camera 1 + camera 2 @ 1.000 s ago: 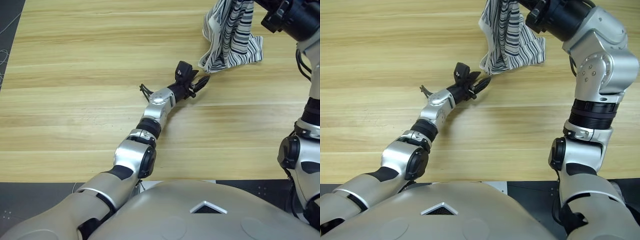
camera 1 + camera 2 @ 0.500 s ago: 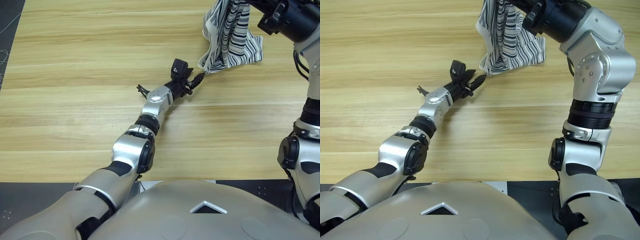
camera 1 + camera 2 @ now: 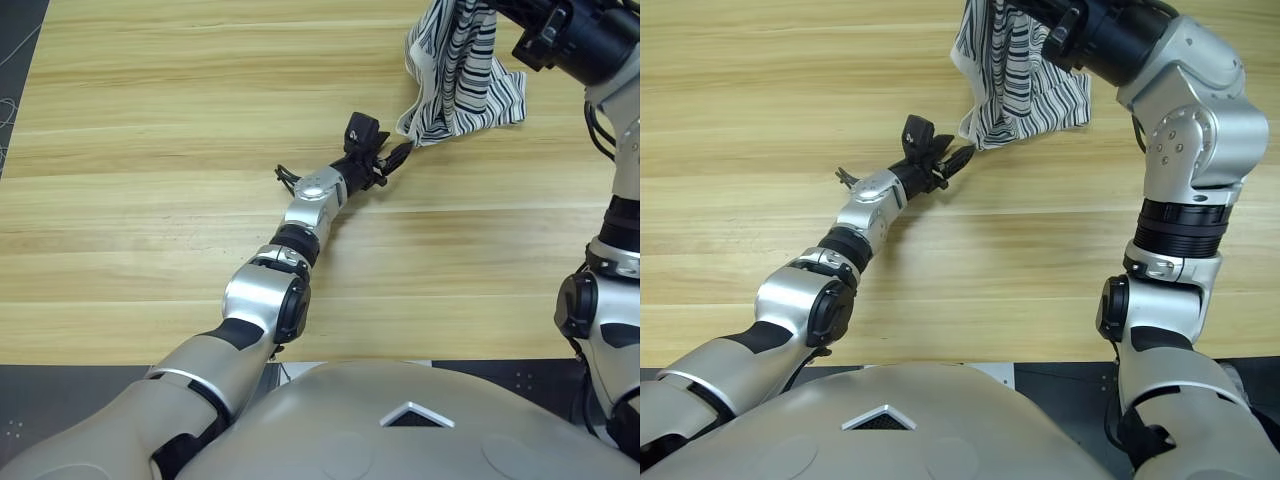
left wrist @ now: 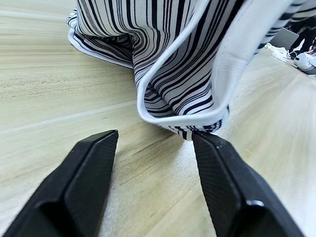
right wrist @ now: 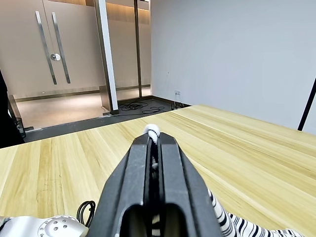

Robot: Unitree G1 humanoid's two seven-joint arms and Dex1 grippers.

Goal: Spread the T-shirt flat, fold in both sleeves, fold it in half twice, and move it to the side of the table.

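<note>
Far right, the right gripper (image 5: 153, 143) pinches the shirt (image 3: 460, 70) aloft; the left gripper (image 4: 155, 138) gapes at its hanging corner.

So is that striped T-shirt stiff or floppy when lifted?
Probably floppy: the T-shirt hangs in loose folds from the right gripper, its hem crumpled on the table. Likely light, since one pinch holds it up. Pushed, it would probably bunch up.

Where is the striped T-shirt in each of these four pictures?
Left eye view: top right, T-shirt hanging bunched.
Right eye view: top, right of centre.
Left wrist view: its low corner just beyond the open left gripper.
Right wrist view: hem clamped in the right gripper.
Shared landmark: the wooden table.
</note>
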